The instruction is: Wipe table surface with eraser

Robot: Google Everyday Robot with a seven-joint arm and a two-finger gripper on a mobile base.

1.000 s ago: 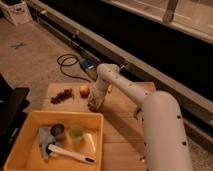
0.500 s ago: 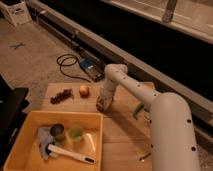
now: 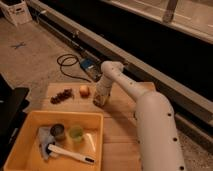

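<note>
The table surface (image 3: 125,112) is light tan wood with plank seams. The bunch of grapes is a small dark cluster lying near the table's far left edge. A small round fruit (image 3: 84,90) lies just right of it. My gripper (image 3: 100,101) points down at the table, just right of the fruit and well apart from the grapes. The white arm (image 3: 150,125) reaches in from the lower right and bends at an elbow above the table's far edge.
A yellow plastic bin (image 3: 95,120) sits on the table's near left and holds a dark cup (image 3: 58,131), a green cup (image 3: 76,133), a blue pad (image 3: 44,137) and a white-handled tool (image 3: 70,153). A cable (image 3: 67,65) lies on the floor beyond.
The gripper and elbow have shifted slightly to the right, away from the fruit. The grapes and fruit have not moved.
</note>
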